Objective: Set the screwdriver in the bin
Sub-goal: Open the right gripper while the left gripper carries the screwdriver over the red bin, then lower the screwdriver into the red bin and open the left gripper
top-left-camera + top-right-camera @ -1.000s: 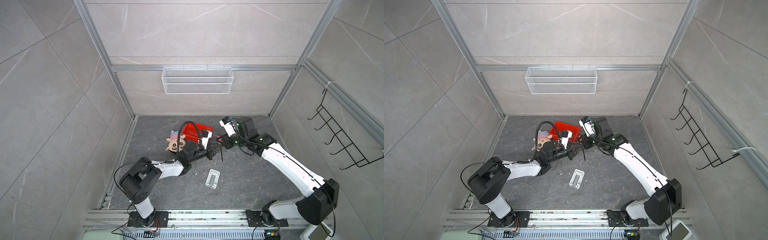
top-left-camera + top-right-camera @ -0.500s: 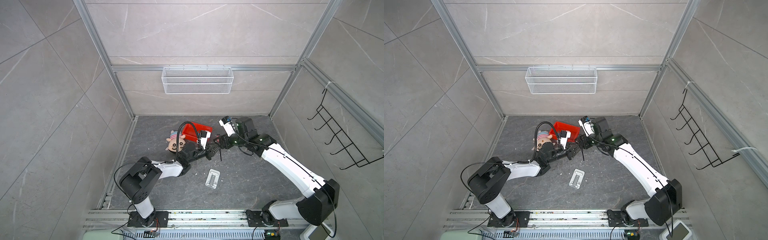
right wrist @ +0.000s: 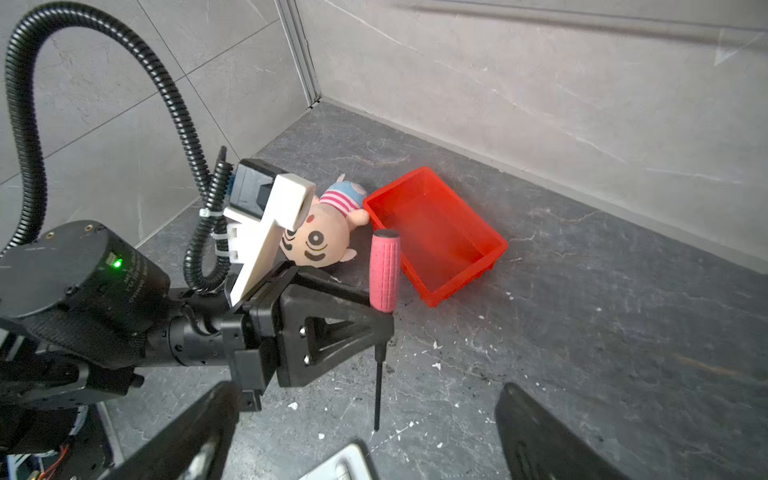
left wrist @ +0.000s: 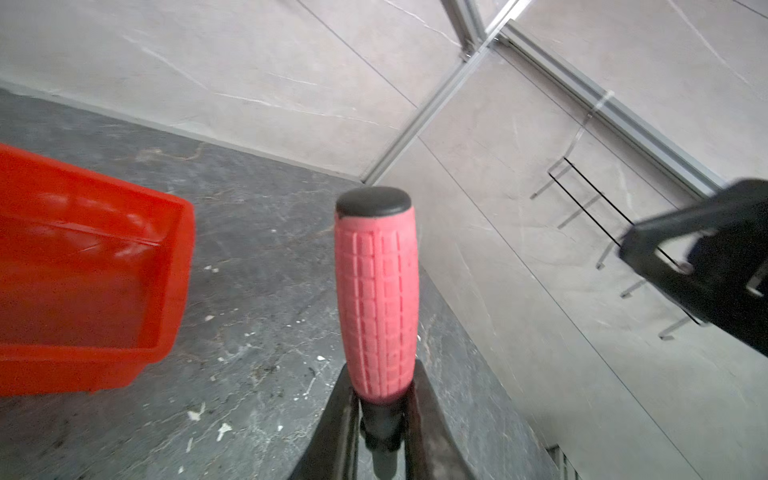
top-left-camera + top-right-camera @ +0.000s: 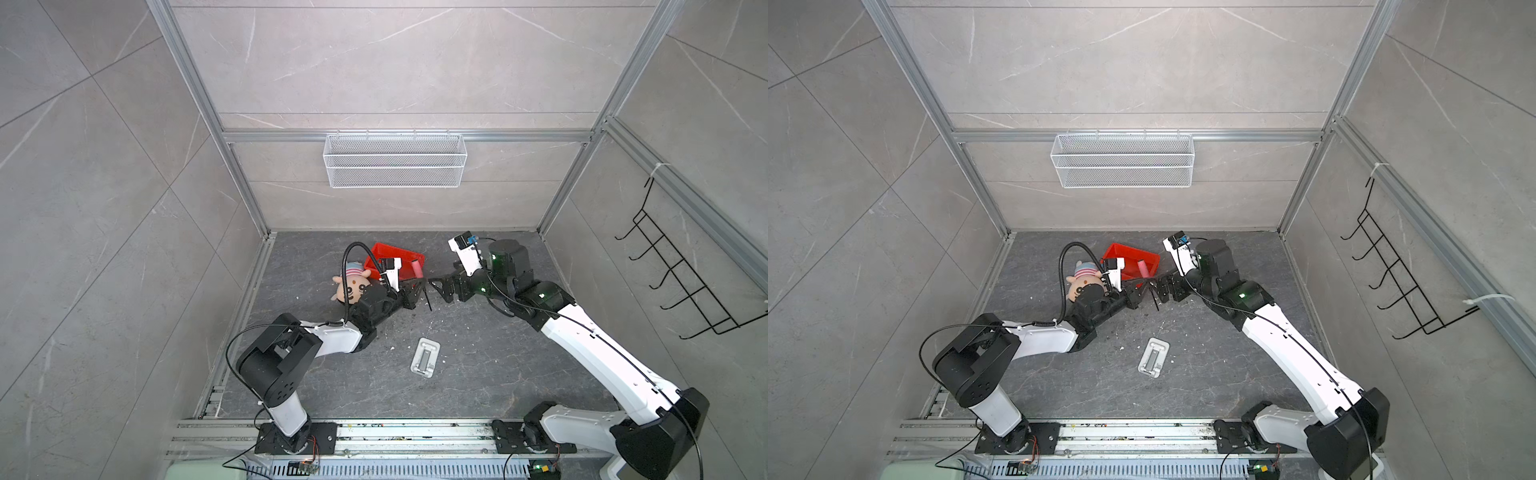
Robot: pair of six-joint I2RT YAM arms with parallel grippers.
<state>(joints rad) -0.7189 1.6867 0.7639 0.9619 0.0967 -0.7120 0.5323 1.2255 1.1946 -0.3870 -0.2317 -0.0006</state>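
We grip the screwdriver (image 3: pixel 384 274) upright in our left gripper (image 3: pixel 380 320); our right gripper (image 3: pixel 365 432) gapes empty; the red bin (image 3: pixel 478 266) awaits it.

The screwdriver (image 3: pixel 384 274) has a pink-red gridded handle, black cap and shaft; the tray (image 3: pixel 436 237) is red; the plush toy's (image 3: pixel 322 232) hat is pink-and-blue striped.

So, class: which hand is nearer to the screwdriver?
Left. The left hand is shut on the screwdriver just below its handle; the right hand is open beside it, not touching.
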